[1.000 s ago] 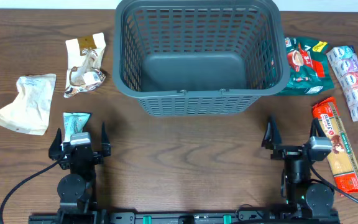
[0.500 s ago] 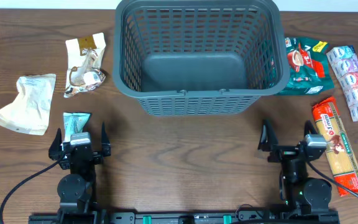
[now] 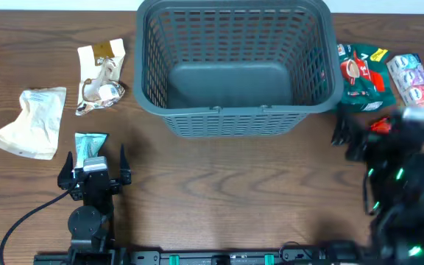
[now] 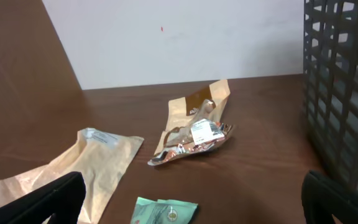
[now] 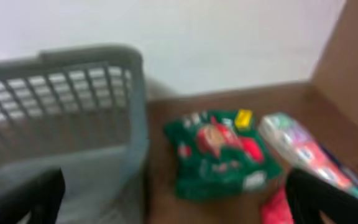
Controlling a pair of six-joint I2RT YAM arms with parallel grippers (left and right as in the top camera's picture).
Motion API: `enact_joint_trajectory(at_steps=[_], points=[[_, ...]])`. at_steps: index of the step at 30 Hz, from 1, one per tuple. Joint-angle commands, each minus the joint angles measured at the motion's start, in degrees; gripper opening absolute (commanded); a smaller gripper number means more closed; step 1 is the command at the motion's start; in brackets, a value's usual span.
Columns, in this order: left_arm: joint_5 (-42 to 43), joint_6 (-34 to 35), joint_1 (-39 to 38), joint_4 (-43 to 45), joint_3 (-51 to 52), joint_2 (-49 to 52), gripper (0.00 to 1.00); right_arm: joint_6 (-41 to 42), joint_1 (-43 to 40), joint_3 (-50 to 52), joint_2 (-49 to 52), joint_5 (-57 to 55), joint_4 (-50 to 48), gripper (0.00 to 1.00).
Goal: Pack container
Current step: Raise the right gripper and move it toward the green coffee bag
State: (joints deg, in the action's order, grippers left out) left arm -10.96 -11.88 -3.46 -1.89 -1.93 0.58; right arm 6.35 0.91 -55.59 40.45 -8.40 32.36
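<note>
From overhead, the right arm (image 3: 397, 180) has left its rest at five o'clock and swung out toward three o'clock. It shows as a blur over the long red packet (image 3: 377, 125), and its jaws are spread wide and empty. The left arm (image 3: 87, 199) has not stirred at seven o'clock, its jaws equally wide with a teal packet (image 3: 90, 142) just ahead of them. The basket (image 3: 219, 125) sits empty at twelve o'clock on the tabletop (image 3: 219, 184). So packing has only now begun, and it looks to be starting from the right-hand pile. In the left wrist view the jaws gape over a beige pouch (image 4: 86, 168), a torn foil wrapper (image 4: 194, 132) and the teal packet, with the basket wall at three o'clock. The blurred right wrist view has the basket at nine o'clock, a green packet (image 5: 219, 152) dead ahead between the open jaws, a pastel packet (image 5: 303, 149) beside it and the red packet at five o'clock. The green packet seems the likeliest first pick.
</note>
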Motion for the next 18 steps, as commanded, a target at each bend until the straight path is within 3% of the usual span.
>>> enact_joint_trajectory(at_steps=[1,9,13,18], points=[[-1.05,-0.31,0.28,-1.01,1.7,-0.35,0.99,-4.66,-0.61,-15.32,9.73,-4.66,8.22,0.99],[-1.05,-0.31,0.28,-1.01,1.7,-0.35,0.99,-7.15,-6.86,-48.65,30.03,-5.11,33.81,0.99],[-1.05,-0.31,0.28,-1.01,1.7,-0.35,0.99,-8.09,-12.68,-55.95,36.61,-3.93,39.21,0.99],[-1.05,-0.31,0.28,-1.01,1.7,-0.35,0.99,-13.05,-19.76,-57.61,43.08,6.16,42.12,0.99]])
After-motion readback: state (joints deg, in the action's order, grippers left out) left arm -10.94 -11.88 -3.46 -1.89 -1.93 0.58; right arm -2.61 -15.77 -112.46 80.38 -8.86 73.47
